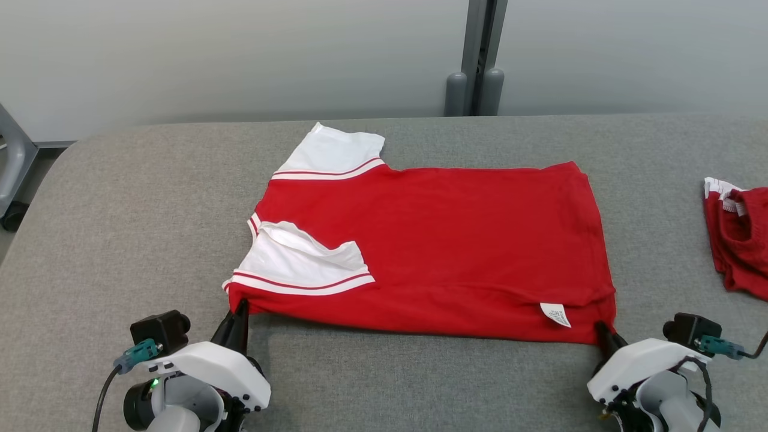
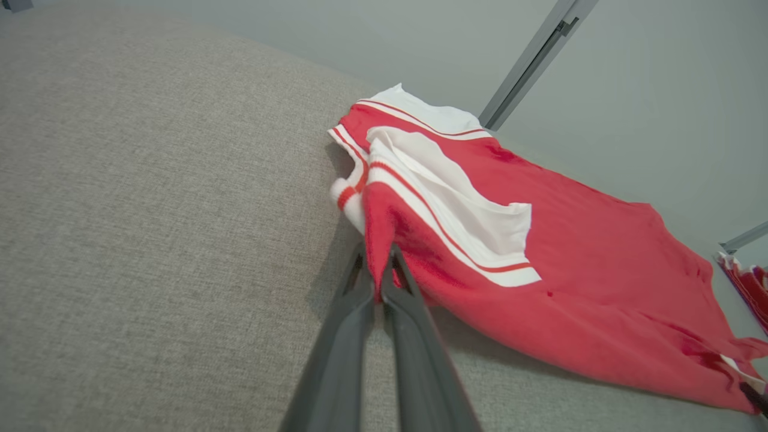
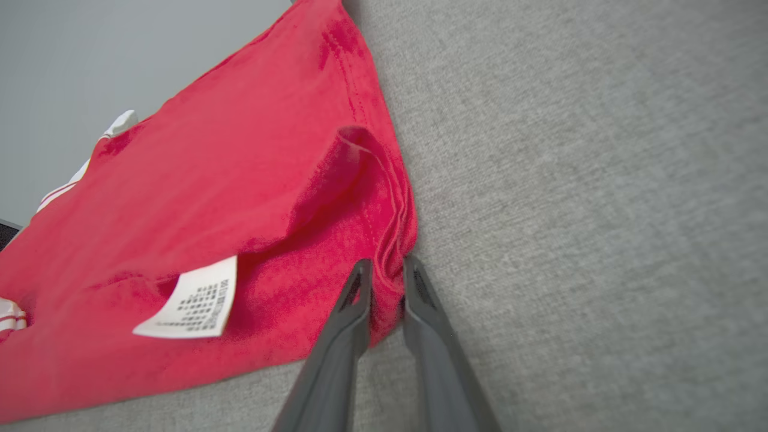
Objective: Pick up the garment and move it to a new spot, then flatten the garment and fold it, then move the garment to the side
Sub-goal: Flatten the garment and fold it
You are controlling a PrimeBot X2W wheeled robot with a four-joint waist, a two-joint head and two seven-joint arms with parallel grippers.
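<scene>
Head view: the grey surface (image 1: 120, 210) carries the red garment (image 1: 450, 240), spread flat at its middle. Soft, light and limp, it is best taken by its near corners. The left claw (image 1: 241, 307) pinches the sleeve-side corner. The right claw (image 1: 600, 330) straddles the hem corner, but I cannot tell whether it has clamped.

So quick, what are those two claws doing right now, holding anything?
Left gripper: closed, pinching the near left corner of the red shirt.
Right gripper: closing on the shirt's near right hem corner.
</scene>
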